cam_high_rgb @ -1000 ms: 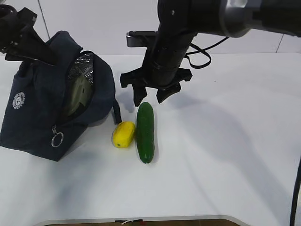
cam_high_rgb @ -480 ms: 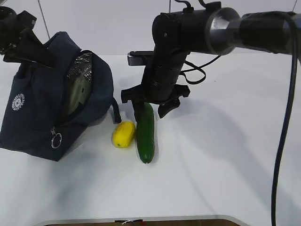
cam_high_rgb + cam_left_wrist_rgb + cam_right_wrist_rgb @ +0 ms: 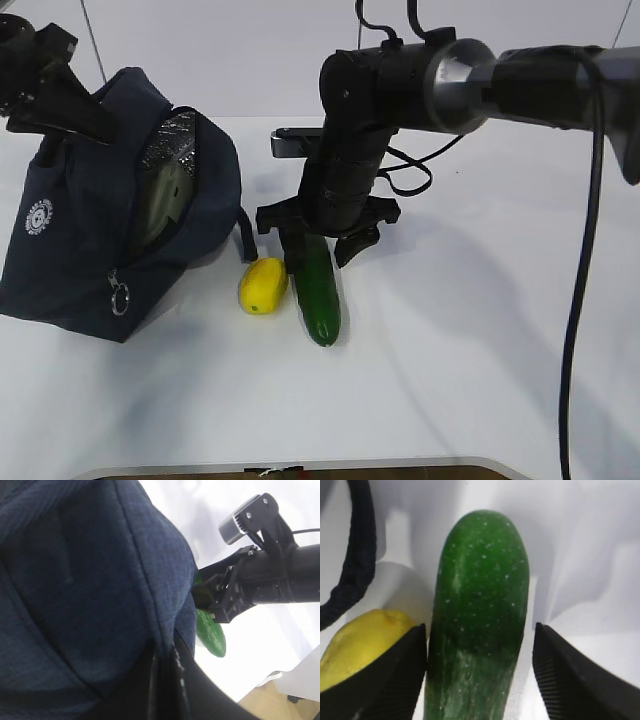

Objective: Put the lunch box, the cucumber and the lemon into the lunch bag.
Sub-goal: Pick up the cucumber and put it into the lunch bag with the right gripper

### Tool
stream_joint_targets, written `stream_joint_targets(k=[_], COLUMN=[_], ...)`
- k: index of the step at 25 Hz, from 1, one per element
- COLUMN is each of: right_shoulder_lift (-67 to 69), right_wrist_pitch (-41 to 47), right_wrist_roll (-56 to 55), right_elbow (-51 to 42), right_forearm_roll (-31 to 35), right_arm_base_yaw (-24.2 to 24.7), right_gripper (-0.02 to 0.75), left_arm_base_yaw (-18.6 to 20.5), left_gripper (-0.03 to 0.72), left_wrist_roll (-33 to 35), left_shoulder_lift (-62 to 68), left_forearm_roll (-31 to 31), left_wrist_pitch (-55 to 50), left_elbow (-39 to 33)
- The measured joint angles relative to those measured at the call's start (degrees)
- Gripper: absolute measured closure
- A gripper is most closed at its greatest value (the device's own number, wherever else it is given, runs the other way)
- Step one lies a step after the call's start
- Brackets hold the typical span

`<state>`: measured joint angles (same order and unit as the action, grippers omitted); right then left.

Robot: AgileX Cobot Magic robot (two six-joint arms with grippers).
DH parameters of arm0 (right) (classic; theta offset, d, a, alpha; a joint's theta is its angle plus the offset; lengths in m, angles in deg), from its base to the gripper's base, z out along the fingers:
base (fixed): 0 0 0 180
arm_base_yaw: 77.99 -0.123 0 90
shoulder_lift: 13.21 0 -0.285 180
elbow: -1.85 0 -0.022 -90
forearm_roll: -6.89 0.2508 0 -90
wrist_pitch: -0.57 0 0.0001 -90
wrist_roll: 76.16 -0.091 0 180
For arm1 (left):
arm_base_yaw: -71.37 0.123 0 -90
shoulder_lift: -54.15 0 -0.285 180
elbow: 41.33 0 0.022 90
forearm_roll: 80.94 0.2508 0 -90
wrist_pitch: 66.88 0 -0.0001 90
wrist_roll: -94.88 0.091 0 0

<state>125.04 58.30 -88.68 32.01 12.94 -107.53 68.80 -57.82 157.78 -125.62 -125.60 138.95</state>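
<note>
- Cucumber [image 3: 315, 285] lies mid-worktop, lemon [image 3: 263, 285] just beside it, lunch bag [image 3: 100, 230] toward the left edge.
- Expect it stiff and glossy, so likely slippery; grip the thick upper end squarely.
- Your right claw [image 3: 479, 672] stands wide, jaws straddling the cucumber, one finger [image 3: 390, 677] against the lemon.
- Left claw [image 3: 45, 85]: clamped on the bag's fabric.
</note>
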Motion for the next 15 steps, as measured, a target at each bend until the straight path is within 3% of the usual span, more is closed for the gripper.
stream_joint_targets(k=[3,8,15], right_shoulder_lift=[0.13,0.13,0.25], right_wrist_pitch=[0.1,0.3,4.68], right_wrist_roll=[0.0,0.0,0.0], right_elbow=[0.0,0.0,2.33], right_forearm_roll=[0.1,0.1,0.1], right_arm_base_yaw=[0.0,0.0,0.0], right_gripper=[0.226,0.316,0.329], left_arm_base_yaw=[0.0,0.0,0.0], left_gripper=[0.697,0.697,0.697], left_wrist_roll=[0.0,0.0,0.0], left_shoulder_lift=[0.0,0.0,0.0], left_forearm_roll=[0.08,0.08,1.66], left_wrist_pitch=[0.0,0.0,0.0], left_elbow=[0.0,0.0,0.0])
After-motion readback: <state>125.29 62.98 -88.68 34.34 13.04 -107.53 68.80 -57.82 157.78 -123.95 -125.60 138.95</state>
